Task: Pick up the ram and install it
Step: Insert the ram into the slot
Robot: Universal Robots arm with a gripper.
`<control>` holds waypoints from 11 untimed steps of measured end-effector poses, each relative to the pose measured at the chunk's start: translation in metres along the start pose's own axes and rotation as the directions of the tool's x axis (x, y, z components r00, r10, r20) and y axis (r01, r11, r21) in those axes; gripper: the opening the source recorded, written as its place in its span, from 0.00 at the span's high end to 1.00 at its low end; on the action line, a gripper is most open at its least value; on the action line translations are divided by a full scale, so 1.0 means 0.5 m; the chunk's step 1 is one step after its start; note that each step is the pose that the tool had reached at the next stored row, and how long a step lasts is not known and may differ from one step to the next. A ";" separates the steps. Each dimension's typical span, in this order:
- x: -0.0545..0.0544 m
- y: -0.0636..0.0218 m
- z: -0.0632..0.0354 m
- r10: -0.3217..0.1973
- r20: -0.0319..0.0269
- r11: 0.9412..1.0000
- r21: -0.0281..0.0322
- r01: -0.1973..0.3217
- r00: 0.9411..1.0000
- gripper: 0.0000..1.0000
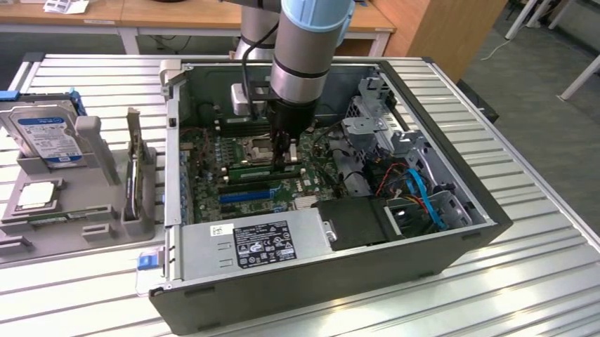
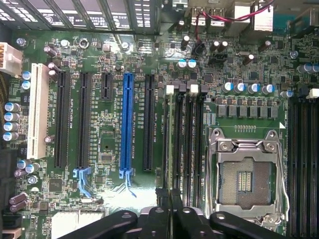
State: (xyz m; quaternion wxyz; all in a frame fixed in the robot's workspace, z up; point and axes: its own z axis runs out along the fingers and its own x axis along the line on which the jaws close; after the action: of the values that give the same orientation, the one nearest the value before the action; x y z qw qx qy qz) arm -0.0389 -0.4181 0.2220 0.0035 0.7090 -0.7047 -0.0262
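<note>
**A:** Wrist view first. Where is the ram [image 2: 171, 149]?

**B:** Standing on edge at one of the long black memory slots [image 2: 192, 144], the one farthest from the empty processor socket [image 2: 246, 174] and nearest the blue slot [image 2: 126, 124]. We're looking down on its thin top edge. I can't tell whether it is pushed fully home.

**A:** And the gripper [image 2: 170, 211]?

**B:** Its fingers [image 2: 160, 206] are drawn close together, pinching that top edge between them. In the exterior view the arm reaches straight down into the open computer case [image 1: 468, 210].

**A:** How would you expect the stick to handle?

**B:** Light and stiff, I'd say, but thin. It should take a push straight down its length well enough, and bending or twisting sideways badly. The chips and the contact edge look like the delicate parts.

**A:** So where should it be held?

**B:** On the flat faces near the top edge and about mid-length, so it stays upright and the force goes evenly into the slot.
</note>
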 end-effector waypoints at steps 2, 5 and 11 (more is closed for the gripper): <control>0.000 0.000 0.000 0.000 0.000 1.000 0.000 0.000 1.000 0.81; 0.000 0.000 0.000 0.000 -0.001 1.000 0.000 0.000 1.000 0.81; 0.000 0.000 -0.004 0.000 -0.001 1.000 0.000 0.000 1.000 0.81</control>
State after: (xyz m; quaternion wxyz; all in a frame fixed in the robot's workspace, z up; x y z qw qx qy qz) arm -0.0390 -0.4182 0.2242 0.0039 0.7090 -0.7047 -0.0262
